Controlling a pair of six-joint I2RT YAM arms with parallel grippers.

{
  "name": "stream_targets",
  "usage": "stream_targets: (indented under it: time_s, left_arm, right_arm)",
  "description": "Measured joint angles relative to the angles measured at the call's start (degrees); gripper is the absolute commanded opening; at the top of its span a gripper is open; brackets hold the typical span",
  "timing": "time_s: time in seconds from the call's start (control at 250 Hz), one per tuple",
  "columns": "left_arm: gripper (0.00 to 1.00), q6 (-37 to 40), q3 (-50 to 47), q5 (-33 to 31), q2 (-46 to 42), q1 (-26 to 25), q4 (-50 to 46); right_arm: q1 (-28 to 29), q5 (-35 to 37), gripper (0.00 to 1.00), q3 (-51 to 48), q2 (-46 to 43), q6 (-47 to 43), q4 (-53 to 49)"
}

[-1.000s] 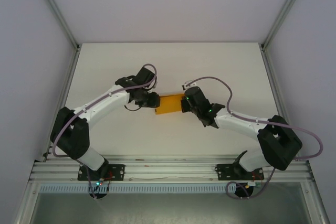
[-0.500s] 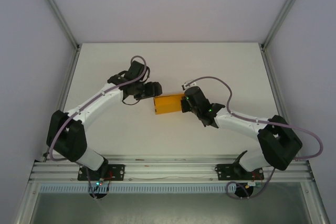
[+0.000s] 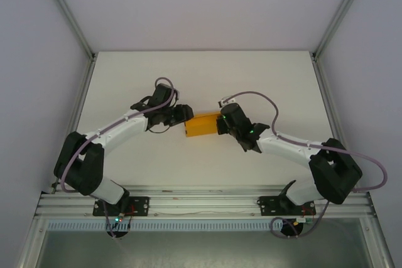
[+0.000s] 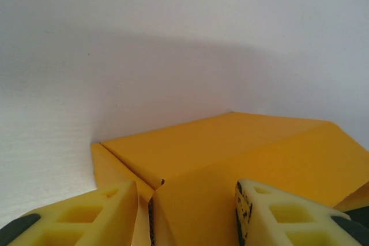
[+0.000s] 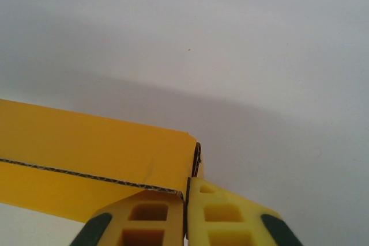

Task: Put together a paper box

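Top external view: box (image 3: 202,125) lies between the grippers; right gripper (image 5: 185,208) pinches its end wall, likely anchoring it; left gripper (image 4: 187,211) stands spread astride the opposite corner, seemingly to press the flap (image 4: 112,165) inward.

The paper box (image 3: 202,125) is orange-yellow corrugated cardboard, partly folded into a shallow rectangular shape that lies flat on the white bench (image 3: 201,73). It spans the gap between the two end effectors. Its left end sits right at the left end effector (image 3: 186,119), and a creased corner and one upright wall (image 4: 230,159) stand between that tool's spread fingers (image 4: 92,214); whether they press the card is hard to tell. Its right end meets the right end effector (image 3: 220,124), where a raw corrugated edge of one panel (image 5: 86,154) is pinched between the nearly touching fingers (image 5: 144,223).
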Motion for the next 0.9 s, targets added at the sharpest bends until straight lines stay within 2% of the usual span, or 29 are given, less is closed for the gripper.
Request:
stream_targets:
  time_s: [0.044, 0.136, 0.296, 0.376, 0.452, 0.544, 0.684, 0.78, 0.839, 0.899]
  left_arm:
    - [0.47, -0.1, -0.5, 0.0, -0.1, 0.0, 1.1]
    - [0.47, -0.3, -1.0, -0.1, -0.1, 0.0, 2.0]
    - [0.45, -0.2, -1.2, -0.1, 0.0, 0.0, 2.5]
    - [0.44, -0.2, -1.2, 0.0, 0.0, 0.0, 2.6]
    - [0.44, -0.2, -1.5, 0.0, 0.0, 0.0, 3.0]
    - [0.44, -0.2, -1.7, 0.0, 0.0, 0.0, 3.5]
    - [0.45, -0.2, -1.9, 0.3, 0.0, 0.0, 3.8]
    - [0.45, 0.0, -2.2, 0.4, 0.0, 0.0, 3.9]
    - [0.45, 0.3, -2.9, 0.6, 0.0, 0.0, 4.3]
    - [0.46, 1.1, -4.0, 0.6, -0.1, 0.0, 6.2]
  right_arm:
    - [0.0, -0.5, 0.32, 0.1, -0.6, 1.2, -1.3]
    - [-0.1, -2.0, 0.48, 0.1, -2.9, 1.9, -5.1]
    - [-0.5, -6.4, 0.63, -0.4, -7.1, 2.4, -7.2]
    - [-2.2, -9.1, 0.67, -0.4, -8.8, 3.8, -7.1]
    - [-4.0, -10.5, 0.65, -0.4, -9.4, 5.0, -6.4]
    - [-5.7, -11.3, 0.57, -0.1, -8.9, 6.2, -5.7]
    - [-6.5, -12.4, 0.53, 1.0, -5.2, 7.8, -5.4]
    - [-6.5, -13.1, 0.47, 0.4, -3.0, 8.5, -4.7]
    - [-6.5, -13.6, 0.38, -0.7, -2.5, 9.0, -2.5]
    - [-6.5, -13.9, 0.35, -2.0, -2.2, 9.8, 0.3]
